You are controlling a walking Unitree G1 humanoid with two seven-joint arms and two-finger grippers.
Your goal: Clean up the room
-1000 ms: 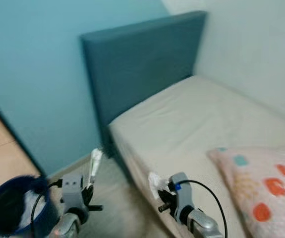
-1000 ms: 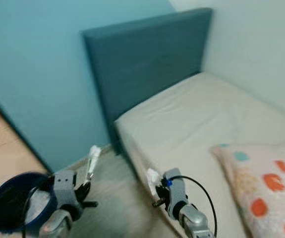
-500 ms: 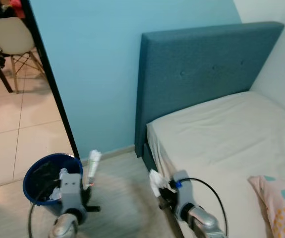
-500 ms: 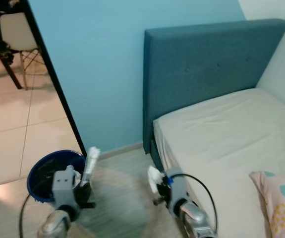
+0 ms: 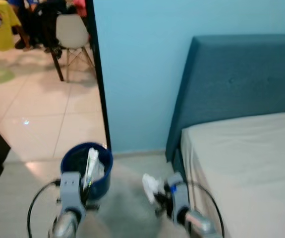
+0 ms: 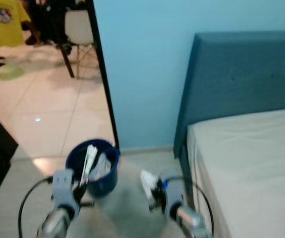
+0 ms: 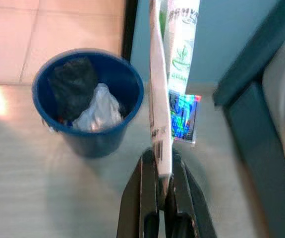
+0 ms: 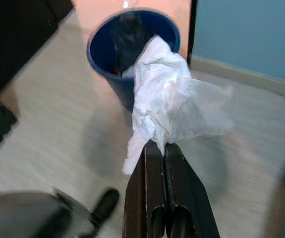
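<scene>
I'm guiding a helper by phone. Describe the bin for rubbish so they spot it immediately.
Start at the teal headboard and follow the light blue wall left to the black door frame. At its foot stands the round dark blue bin on the floor, already holding crumpled rubbish; nothing else nearby is a bucket.

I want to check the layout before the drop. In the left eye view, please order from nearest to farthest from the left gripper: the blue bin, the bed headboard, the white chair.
1. The blue bin: on the floor just ahead of the left gripper, which holds a flat wrapper.
2. The bed headboard: farther ahead, to the right, against the blue wall.
3. The white chair: farthest, beyond the doorway on the tiled floor.
</scene>
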